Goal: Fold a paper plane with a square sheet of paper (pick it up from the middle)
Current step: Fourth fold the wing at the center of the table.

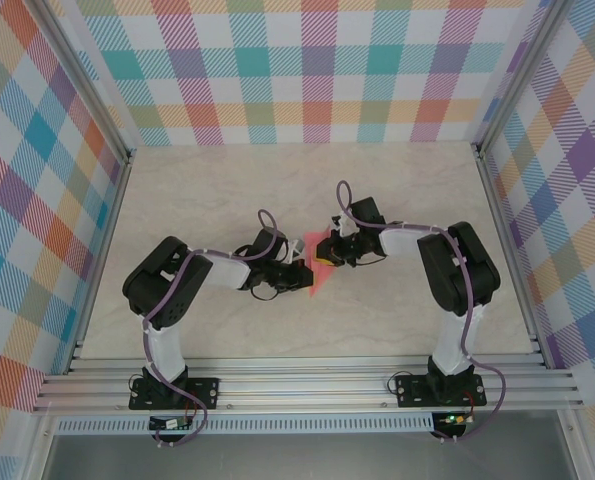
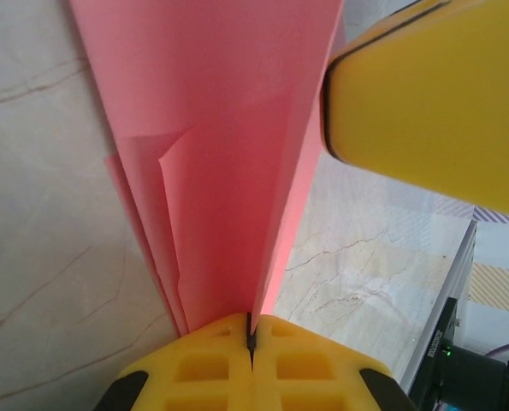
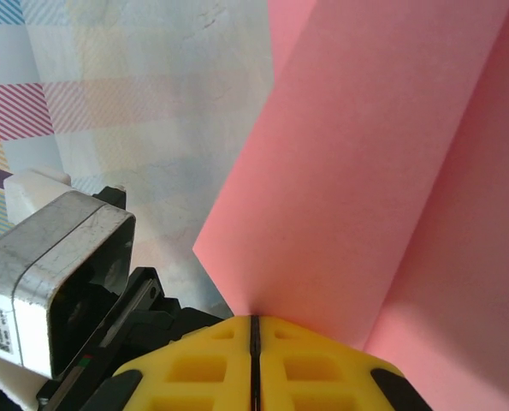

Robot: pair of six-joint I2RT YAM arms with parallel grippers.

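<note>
Pink and folded, the paper plane (image 1: pixel 314 282) is between the two grippers, near the middle of the pale marble bench (image 1: pixel 407 210). In the top view its pointy end aims at 6 o'clock. The left gripper (image 1: pixel 297 272) meets it from 9 o'clock and the right gripper (image 1: pixel 328 258) from 2 o'clock. Both are squeezed tight on the paper. In the left wrist view the yellow fingers (image 2: pixel 203 368) press together at 6 o'clock with the pink layers pinched in the crack, and a yellow finger of the other gripper sits at 2 o'clock, just beside the paper's edge. In the right wrist view the fingers are closed the same way, and the paper fans up toward 1 o'clock.
</note>
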